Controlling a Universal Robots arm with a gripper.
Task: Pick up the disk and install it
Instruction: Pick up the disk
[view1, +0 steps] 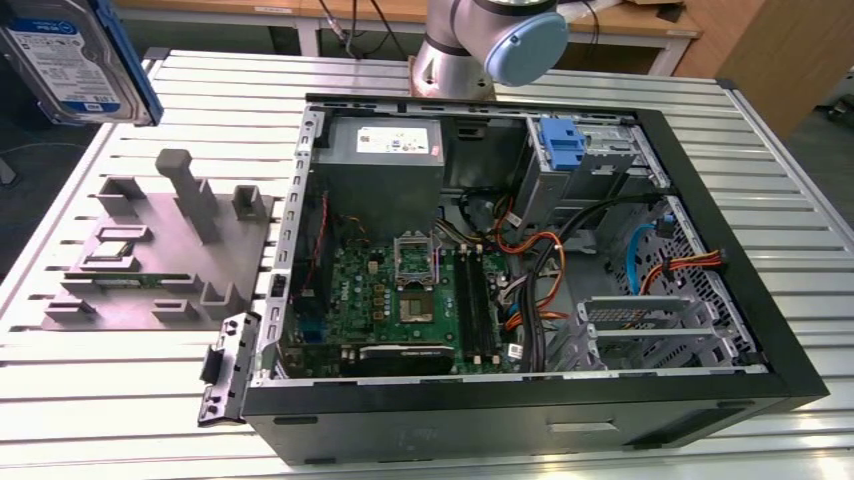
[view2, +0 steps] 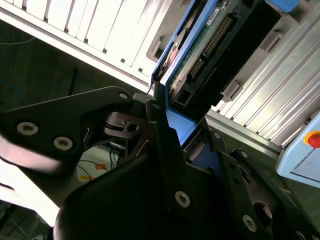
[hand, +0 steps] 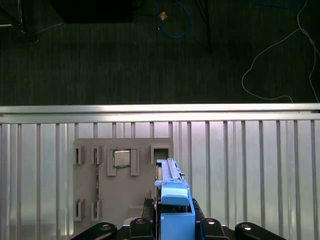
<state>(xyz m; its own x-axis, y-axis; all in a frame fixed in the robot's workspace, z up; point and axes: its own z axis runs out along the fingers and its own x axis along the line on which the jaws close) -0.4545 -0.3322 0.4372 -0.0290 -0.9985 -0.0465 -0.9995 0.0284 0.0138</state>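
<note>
The gripper (hand: 175, 225) clamps the disk (hand: 172, 192) edge-on, its blue carrier between black fingers (hand: 140, 227). Beneath it lies a slatted metal table (hand: 250, 165) carrying a grey fixture block (hand: 100, 180) with a square chip (hand: 121, 158) in one slot. Beyond the table, dark carpet (hand: 100, 60) with loose cables (hand: 176, 36).
</note>
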